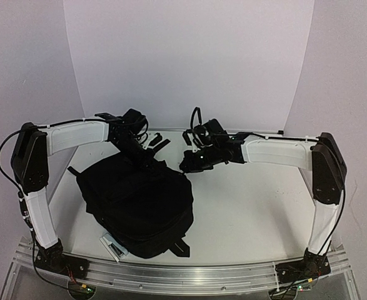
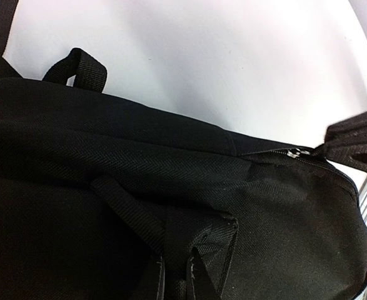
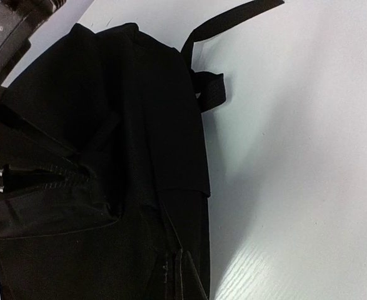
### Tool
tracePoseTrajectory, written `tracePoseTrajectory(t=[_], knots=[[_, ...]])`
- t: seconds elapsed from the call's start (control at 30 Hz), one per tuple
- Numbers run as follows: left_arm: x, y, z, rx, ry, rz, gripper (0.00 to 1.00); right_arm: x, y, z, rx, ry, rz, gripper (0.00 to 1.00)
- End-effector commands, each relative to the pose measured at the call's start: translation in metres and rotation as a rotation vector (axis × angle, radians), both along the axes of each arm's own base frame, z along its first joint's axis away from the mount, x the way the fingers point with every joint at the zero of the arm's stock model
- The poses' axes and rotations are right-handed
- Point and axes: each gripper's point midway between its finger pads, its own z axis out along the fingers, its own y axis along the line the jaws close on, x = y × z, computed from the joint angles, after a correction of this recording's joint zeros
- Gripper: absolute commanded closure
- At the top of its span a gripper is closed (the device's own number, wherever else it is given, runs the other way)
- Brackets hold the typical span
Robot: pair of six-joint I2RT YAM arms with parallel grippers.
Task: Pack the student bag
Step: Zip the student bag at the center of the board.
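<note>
The student bag (image 1: pixel 133 199) is a large black backpack lying on the white table left of centre. My left gripper (image 1: pixel 135 149) is at the bag's far top edge. In the left wrist view its fingers (image 2: pixel 202 278) are shut on a fold of black fabric and webbing (image 2: pixel 192 240) of the bag (image 2: pixel 77 175). A zipper slider (image 2: pixel 293 152) shows on the closed seam. My right gripper (image 1: pixel 192 164) is at the bag's far right corner. In the right wrist view its fingertips (image 3: pixel 184 275) are pinched together on the bag's zipper pull.
A flat light-grey item (image 1: pixel 113 245) sticks out from under the bag's near edge. Loose webbing straps (image 3: pixel 233 15) trail onto the table (image 3: pixel 308 156). Small black straps (image 1: pixel 156 139) lie behind the bag. White walls curve round the back.
</note>
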Motion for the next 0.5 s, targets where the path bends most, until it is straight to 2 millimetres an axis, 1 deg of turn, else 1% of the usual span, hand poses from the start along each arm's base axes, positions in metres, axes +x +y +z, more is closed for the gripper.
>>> tracePoseTrajectory(t=[0.0,0.1,0.27,0.4,0.47], knots=[[0.028,-0.003,0.025,-0.026,-0.113,0.081,1.0,-0.008,-0.007,0.038,0.071,-0.045,-0.013,1.0],[0.037,0.003,0.024,-0.008,-0.126,0.119,1.0,-0.016,-0.013,0.041,0.089,-0.034,-0.016,1.0],[0.049,0.012,0.021,0.033,-0.138,0.162,1.0,-0.028,-0.027,0.055,0.124,-0.036,-0.039,1.0],[0.055,0.014,0.028,0.017,-0.151,0.173,1.0,-0.036,-0.034,0.061,0.149,-0.027,-0.053,1.0],[0.058,0.014,0.035,-0.009,-0.158,0.173,1.0,-0.038,-0.038,0.061,0.152,-0.024,-0.066,1.0]])
